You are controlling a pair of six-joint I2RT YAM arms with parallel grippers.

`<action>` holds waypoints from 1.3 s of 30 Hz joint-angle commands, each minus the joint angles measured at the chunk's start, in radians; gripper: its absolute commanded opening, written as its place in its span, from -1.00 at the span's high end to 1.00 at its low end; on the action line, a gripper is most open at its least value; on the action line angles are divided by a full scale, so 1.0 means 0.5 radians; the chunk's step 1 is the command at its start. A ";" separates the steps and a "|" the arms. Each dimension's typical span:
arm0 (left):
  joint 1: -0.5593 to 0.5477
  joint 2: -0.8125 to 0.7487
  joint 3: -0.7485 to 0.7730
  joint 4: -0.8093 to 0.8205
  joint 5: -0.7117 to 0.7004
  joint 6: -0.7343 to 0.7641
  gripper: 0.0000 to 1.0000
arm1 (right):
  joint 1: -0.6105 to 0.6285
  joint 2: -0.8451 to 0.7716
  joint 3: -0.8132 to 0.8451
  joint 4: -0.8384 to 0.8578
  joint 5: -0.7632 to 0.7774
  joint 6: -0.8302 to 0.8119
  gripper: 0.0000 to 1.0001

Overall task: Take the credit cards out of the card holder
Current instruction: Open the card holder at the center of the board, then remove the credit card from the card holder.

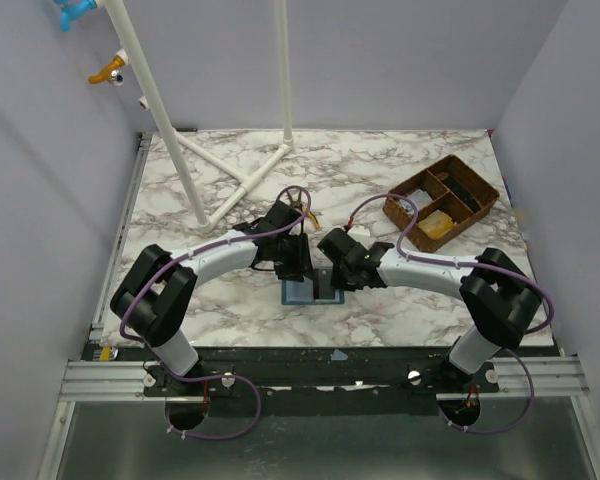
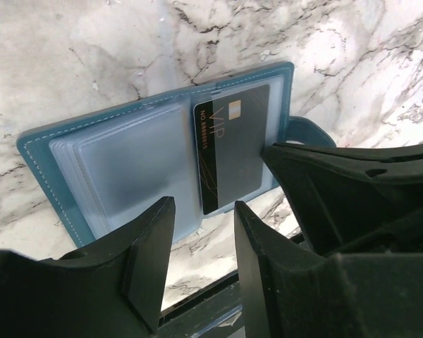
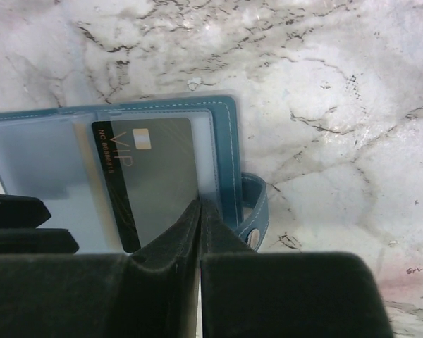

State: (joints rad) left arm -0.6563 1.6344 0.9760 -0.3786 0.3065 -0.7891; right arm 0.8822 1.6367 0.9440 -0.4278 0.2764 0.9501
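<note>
Right fingers pinch shut at the black card edge, left fingers open, so my pull may drag the card holder along.

Seen from above, the card holder lies partly under the left gripper and the right gripper, with most of it showing. The contents of the brown compartment tray are too small to name. In the right wrist view the right gripper's pressed-together fingers cover the lower edge of the black card. Whether they pinch card or sleeve cannot be told, and the holder's left end runs off the picture.
</note>
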 commanded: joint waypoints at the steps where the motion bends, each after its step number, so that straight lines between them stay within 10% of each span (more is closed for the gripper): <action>1: -0.014 -0.005 0.067 0.069 0.075 0.031 0.19 | -0.006 0.049 -0.058 0.012 0.066 0.040 0.90; 39: -0.057 0.286 0.049 0.129 0.037 0.052 0.24 | -0.086 0.120 -0.307 0.285 -0.226 0.087 0.99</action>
State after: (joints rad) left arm -0.6811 1.7729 1.0157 -0.2863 0.3447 -0.7822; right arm 0.8421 1.6112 0.8478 -0.2977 0.2035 0.9939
